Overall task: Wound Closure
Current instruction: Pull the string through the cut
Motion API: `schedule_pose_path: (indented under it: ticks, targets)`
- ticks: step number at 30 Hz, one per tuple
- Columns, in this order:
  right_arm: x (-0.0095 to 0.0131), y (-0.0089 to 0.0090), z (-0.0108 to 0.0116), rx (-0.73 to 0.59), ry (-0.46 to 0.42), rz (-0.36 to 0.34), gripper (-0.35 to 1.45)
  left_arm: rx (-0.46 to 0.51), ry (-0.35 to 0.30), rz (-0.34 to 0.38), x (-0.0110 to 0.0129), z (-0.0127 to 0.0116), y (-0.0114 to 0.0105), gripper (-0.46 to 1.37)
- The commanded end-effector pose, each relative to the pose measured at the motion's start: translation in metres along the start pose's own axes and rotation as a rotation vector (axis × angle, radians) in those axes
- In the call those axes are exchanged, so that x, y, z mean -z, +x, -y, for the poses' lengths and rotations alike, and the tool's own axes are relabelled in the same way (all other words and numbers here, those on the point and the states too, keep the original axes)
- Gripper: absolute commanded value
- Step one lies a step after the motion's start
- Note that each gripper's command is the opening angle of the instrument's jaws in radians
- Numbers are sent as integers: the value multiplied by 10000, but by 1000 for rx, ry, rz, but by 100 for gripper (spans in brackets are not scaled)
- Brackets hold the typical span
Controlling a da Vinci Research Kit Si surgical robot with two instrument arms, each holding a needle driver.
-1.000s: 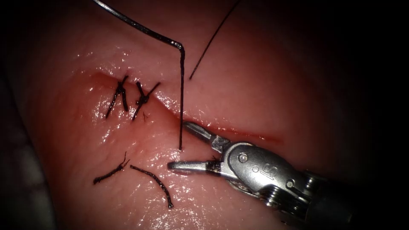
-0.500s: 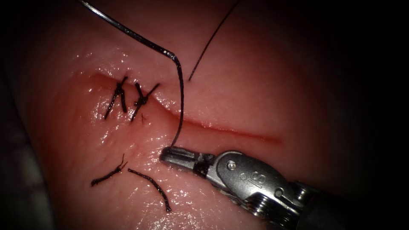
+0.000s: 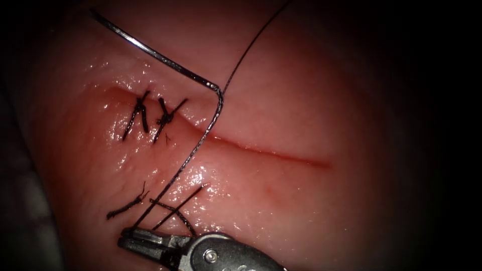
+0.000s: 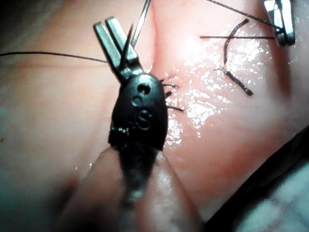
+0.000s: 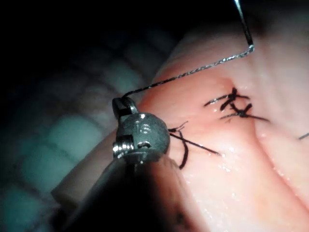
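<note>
The thread is clamped in the closed jaws of the right arm's tool at the lower left of the endoscope view, below the cut. From there the thread is stretched taut up and to the right, across the left end of the open cut, to the blunt end of the curved needle. The needle is held clear of the tissue, slanting from its thread end at centre toward the upper left corner.

In the left wrist view the needle is seen gripped between the closed jaws of the left arm's tool, away from its thread end; the exact spot along the curve cannot be told.

A second, thinner strand is seen running from the tissue above the cut to the upper edge. Two knotted stitches are set across the left part of the cut, where red fluid is gathered. Cut ends of thread are scattered on the wet tissue at lower left, just above the right tool's jaws.
</note>
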Motion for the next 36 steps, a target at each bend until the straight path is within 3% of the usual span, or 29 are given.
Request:
schedule_pose_path:
  ticks: [1, 6, 13, 20, 21, 23, 24, 28, 36]
  targets:
    - [-3, 1, 7, 3, 3, 0, -35, -1, -4, -2, 1, -1, 1, -35]
    - [-13, 0, 33, 15, 19, -1, -35, 3, -19, -9, 11, -10, 6, -35]
    - [-30, -26, 55, 46, 40, 22, -35, 2, -25, -13, 40, -22, 11, -35]
    - [-40, -28, 53, 118, 36, 24, -35, 6, -17, -8, 50, -17, 7, -35]
    - [-38, -25, 49, 179, 30, 12, -4, 7, -15, -7, 51, -15, 7, -35]
    - [-35, -18, 39, 265, 19, -24, 102, 7, -15, -6, 52, -12, 5, -35]
    - [-32, -14, 33, 265, 16, -44, 126, 8, -11, -4, 53, -9, 5, -35]
    - [-15, -2, 19, 321, 2, -114, 135, 12, -1, 5, 57, 4, 3, -35]
    - [44, 28, -8, 360, -7, -125, 127, 0, 15, 13, 60, 44, 15, -35]
